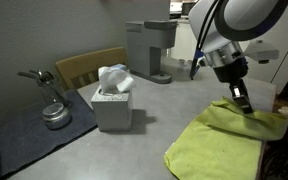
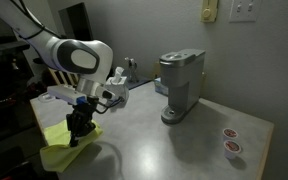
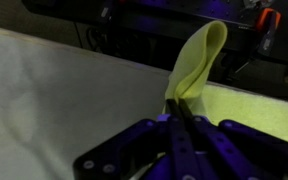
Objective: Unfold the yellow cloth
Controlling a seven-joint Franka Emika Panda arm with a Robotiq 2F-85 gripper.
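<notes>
The yellow cloth (image 1: 224, 138) lies on the grey table near its edge. It also shows in an exterior view (image 2: 66, 145) and in the wrist view (image 3: 246, 108). My gripper (image 1: 244, 102) is shut on an edge of the cloth and holds that part lifted a little above the rest. In the wrist view the pinched part (image 3: 197, 62) stands up between the closed fingers (image 3: 174, 103). In an exterior view the gripper (image 2: 78, 128) is low over the cloth.
A tissue box (image 1: 112, 100) stands on the table middle. A coffee machine (image 1: 150, 50) (image 2: 181, 85) stands at the back. A small round jar with a metal lid is on a dark mat. Two small cups (image 2: 229, 140) sit near a table corner. A wooden chair (image 1: 89, 66) is behind.
</notes>
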